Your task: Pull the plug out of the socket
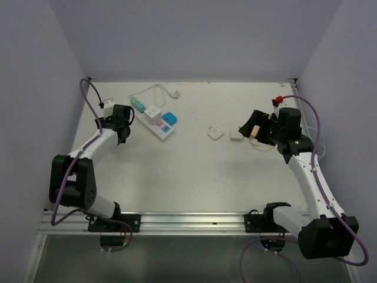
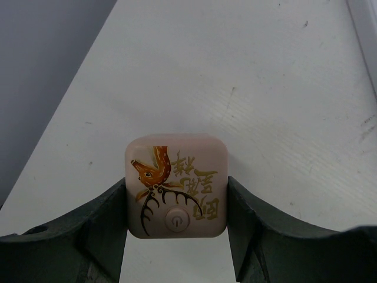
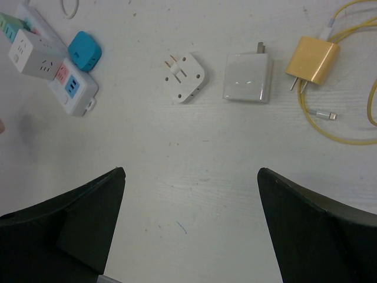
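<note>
Jaws of the left gripper [image 2: 177, 191] clench a pale pink plug [image 2: 177, 168] with a deer print. It is held apart from the socket [image 1: 154, 121], at the socket's 9 o'clock, and the top view hides it behind the gripper. The socket lies at 11 o'clock on the surface [image 1: 177, 177], with a white cube [image 1: 153, 112] on it and a blue adapter [image 1: 169, 117] just beside it. Bare surface stretches toward 6 o'clock. At 3 o'clock the right gripper [image 3: 191, 171] has its jaws spread wide; its wrist view cuts off the socket's far end.
</note>
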`<state>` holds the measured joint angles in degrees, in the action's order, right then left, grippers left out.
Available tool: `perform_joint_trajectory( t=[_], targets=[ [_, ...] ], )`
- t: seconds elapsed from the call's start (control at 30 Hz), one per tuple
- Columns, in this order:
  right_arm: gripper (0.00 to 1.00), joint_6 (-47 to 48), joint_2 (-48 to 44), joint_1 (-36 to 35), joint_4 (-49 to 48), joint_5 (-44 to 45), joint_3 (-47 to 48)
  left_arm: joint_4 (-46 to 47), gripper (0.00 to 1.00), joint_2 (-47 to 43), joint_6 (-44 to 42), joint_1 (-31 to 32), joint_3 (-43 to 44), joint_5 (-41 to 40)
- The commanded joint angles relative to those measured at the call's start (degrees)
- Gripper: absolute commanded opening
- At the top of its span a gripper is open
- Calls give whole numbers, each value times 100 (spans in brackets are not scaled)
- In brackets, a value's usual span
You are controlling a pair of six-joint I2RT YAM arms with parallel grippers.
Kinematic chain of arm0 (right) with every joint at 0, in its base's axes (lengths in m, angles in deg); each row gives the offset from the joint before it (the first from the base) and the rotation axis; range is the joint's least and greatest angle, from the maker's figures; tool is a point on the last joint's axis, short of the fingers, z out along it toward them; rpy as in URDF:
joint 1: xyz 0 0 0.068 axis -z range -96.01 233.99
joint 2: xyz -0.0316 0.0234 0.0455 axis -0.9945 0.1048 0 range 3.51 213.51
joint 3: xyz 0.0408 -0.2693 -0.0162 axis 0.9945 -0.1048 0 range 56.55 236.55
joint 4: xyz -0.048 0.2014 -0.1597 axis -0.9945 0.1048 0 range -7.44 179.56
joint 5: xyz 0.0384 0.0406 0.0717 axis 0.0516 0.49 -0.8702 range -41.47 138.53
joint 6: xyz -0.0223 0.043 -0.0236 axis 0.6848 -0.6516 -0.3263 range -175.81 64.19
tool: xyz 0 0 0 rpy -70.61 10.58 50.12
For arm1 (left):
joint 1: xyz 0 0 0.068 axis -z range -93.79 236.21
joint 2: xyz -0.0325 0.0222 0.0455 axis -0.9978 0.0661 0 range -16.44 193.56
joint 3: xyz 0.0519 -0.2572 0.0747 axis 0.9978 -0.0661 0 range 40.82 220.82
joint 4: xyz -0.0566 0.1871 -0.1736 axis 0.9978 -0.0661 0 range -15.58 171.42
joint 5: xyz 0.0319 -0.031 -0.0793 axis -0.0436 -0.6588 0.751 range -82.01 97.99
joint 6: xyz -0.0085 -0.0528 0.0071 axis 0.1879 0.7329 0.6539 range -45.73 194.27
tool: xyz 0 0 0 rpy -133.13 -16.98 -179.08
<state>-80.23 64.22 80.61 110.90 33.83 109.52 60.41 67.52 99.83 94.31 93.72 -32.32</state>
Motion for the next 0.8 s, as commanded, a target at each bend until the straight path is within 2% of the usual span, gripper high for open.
perform_joint_trajectory(
  t=[0.0, 0.17, 0.5, 0.73, 0.77],
  targets=[
    [99, -1, -138, -23, -259, -174, -59, 256, 0, 382, -261, -80, 422, -696],
    [99, 8, -147, -23, -276, -200, -129, 212, 1, 998, -552, -89, 589, -1197],
    [99, 25, -86, -23, -276, -191, -155, 317, 19, 1649, -904, -63, 598, -1040],
    [99, 61, -24, -23, -250, -121, -147, 186, 70, 1773, -895, 51, 703, -733],
    [99, 61, -24, -23, -250, -121, -147, 186, 70, 1773, -895, 52, 704, -715]
  ],
)
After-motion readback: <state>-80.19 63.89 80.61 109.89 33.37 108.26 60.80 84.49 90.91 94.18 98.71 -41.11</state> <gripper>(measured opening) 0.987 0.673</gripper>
